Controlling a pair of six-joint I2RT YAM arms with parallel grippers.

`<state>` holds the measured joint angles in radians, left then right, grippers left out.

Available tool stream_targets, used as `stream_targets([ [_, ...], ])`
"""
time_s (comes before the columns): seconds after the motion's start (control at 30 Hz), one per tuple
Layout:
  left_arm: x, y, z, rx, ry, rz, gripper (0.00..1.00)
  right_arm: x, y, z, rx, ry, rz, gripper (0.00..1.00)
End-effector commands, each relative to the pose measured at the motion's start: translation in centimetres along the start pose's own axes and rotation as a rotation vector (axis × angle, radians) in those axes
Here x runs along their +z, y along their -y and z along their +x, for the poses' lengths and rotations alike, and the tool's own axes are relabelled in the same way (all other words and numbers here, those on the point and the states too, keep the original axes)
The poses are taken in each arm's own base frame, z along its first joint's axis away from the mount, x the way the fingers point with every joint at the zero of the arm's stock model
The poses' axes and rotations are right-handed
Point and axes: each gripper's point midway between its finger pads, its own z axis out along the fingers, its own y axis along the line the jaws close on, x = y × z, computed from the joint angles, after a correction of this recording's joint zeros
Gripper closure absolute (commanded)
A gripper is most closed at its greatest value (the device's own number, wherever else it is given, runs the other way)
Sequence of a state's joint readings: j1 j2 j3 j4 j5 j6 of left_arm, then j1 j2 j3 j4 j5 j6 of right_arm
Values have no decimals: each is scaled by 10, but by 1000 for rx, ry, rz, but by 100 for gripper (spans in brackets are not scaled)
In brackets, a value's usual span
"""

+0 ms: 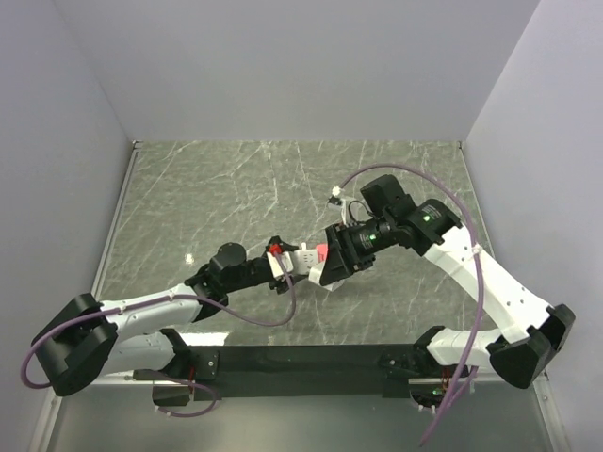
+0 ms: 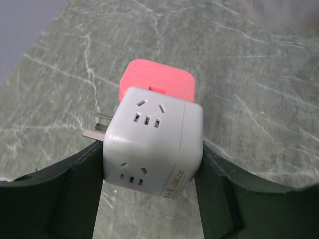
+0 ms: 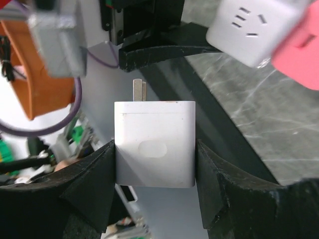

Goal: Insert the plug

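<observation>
My left gripper [image 1: 280, 265] is shut on a white cube socket [image 2: 154, 144] with a pink block [image 2: 157, 82] on its far side. Two metal prongs [image 2: 97, 127] stick out of the cube's left. It is held above the table. My right gripper [image 1: 332, 264] is shut on a white plug [image 3: 154, 144], its two prongs [image 3: 139, 90] pointing away from the wrist. In the right wrist view the cube socket [image 3: 251, 25] and pink block [image 3: 299, 47] sit up and to the right of the prongs, apart from them. In the top view the cube socket [image 1: 303, 259] hangs between both grippers.
The dark marble table [image 1: 236, 188] is walled by grey panels at the back and sides. A small white piece [image 1: 334, 197] is fixed to the right arm's wrist. Purple cables loop off both arms. A black base bar [image 1: 301, 360] runs along the near edge.
</observation>
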<state>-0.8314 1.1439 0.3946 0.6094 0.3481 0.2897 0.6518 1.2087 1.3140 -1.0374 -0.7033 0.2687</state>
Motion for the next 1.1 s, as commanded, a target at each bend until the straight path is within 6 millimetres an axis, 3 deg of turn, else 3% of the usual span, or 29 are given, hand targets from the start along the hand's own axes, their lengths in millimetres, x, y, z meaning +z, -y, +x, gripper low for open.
stream_targets([
  [0.0,14,-2,-31,126,56,41,99,2,-11,16,64,-81,-91,100],
  [0.17,25,9,-34,162,30,110,99,4,-1,24,93,-97,-44,100],
  [0.43,20,31,-37,216,11,170,99,14,17,31,172,-149,6,100],
  [0.73,15,30,-37,236,6,146,99,18,42,33,255,-169,78,100],
  [1.07,12,36,-41,244,18,152,99,24,56,23,294,-188,129,100],
])
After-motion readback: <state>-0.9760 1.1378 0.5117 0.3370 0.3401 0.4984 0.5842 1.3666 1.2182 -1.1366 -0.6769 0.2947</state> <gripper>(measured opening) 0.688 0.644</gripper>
